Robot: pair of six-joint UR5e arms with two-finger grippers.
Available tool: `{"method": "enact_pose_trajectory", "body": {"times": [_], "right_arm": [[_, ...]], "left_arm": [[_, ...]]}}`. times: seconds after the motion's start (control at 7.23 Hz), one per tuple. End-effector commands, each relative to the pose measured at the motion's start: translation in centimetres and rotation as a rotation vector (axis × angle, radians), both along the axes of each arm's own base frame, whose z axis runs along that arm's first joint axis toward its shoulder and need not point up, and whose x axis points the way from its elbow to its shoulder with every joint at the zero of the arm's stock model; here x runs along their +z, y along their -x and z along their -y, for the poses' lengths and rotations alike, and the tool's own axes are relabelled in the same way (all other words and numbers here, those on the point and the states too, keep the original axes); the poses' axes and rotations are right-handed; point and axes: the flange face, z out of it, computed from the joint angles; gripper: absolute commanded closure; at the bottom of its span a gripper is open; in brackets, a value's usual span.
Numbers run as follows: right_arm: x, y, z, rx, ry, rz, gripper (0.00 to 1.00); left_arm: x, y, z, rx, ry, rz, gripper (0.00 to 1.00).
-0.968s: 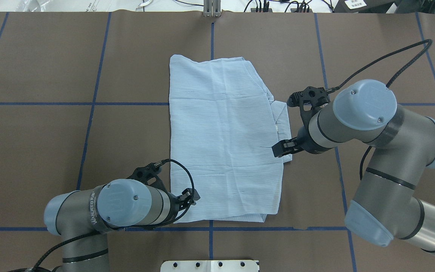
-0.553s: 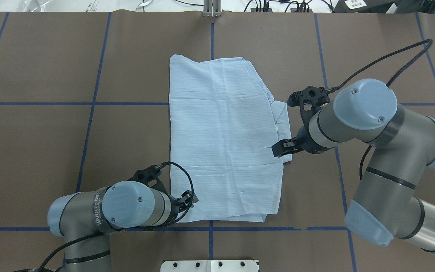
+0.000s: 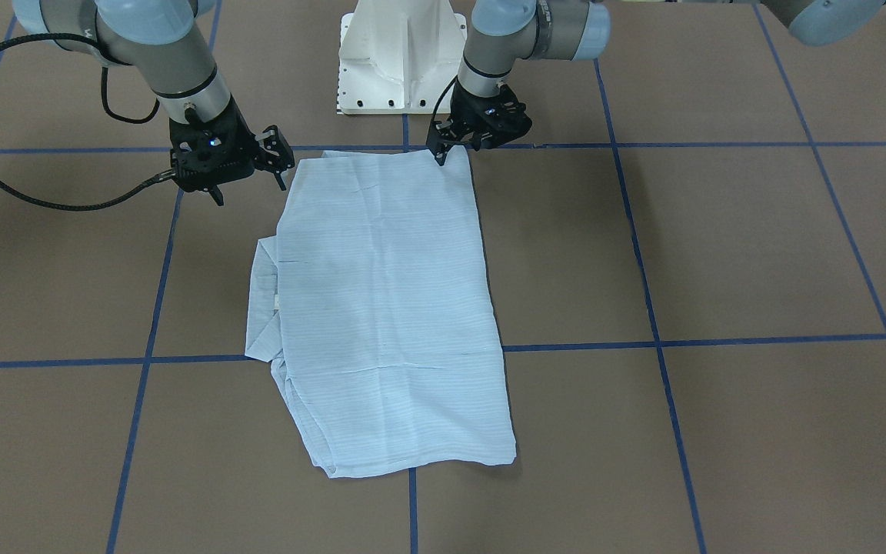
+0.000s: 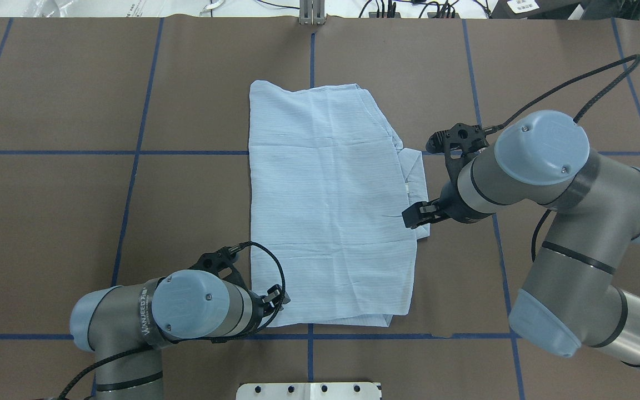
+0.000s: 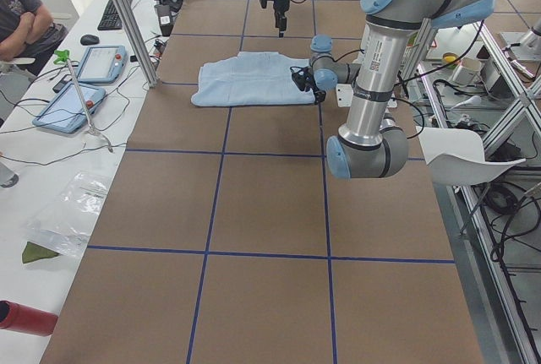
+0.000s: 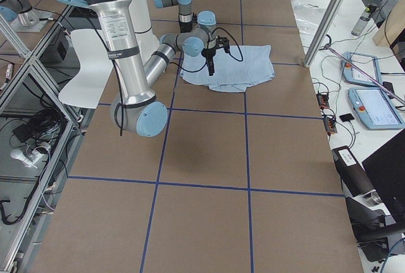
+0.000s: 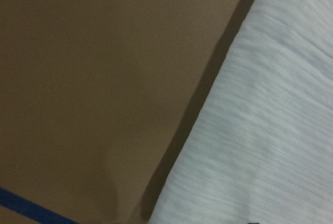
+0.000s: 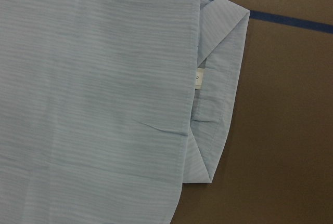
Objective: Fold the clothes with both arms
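Both corners nearest the table's (image 4: 75, 83) robot-side edge are where I'd pinch this thin floppy shirt (image 4: 325, 211); right gripper (image 3: 251, 192) looks spread, left gripper (image 3: 443, 154) does too.

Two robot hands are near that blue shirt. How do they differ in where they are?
The left gripper is at the shirt's near corner, by the robot; the right gripper is over the opposite side edge, beside the collar. The left one sits low at the cloth, its camera showing only a close-up edge; the right one seems higher, its camera taking in a wide stretch. Both are black, at the shirt's edges.
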Motion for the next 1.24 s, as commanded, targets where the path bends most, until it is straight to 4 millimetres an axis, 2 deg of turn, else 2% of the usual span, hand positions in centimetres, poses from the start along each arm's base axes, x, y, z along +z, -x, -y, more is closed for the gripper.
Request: {"method": "enact_pose_trajectory", "body": {"times": [0.0,0.28,0.41,0.97,1.11], "right_arm": [[-0.04,-0.35,0.29,0.002,0.008,0.004,0.0],[0.03,-0.32,0.32,0.002,0.009,0.002,0.0],[0.05,-0.5,0.49,0.007,0.01,0.001,0.0],[-0.01,-0.7,0.61,0.008,0.012,0.003,0.0],[-0.01,-0.76,0.67,0.01,0.012,0.003,0.0]], "left_arm": [[0.0,-0.3,-0.5,0.01,0.0,0.001,0.18],[-0.29,-0.5,-0.85,0.016,-0.001,-0.004,0.23],[-0.73,-0.51,-0.85,0.016,-0.002,-0.011,0.3],[0.05,-0.52,-0.75,0.017,-0.003,0.004,0.32],[-0.4,-0.15,-0.64,0.014,-0.005,-0.006,0.36]]}}
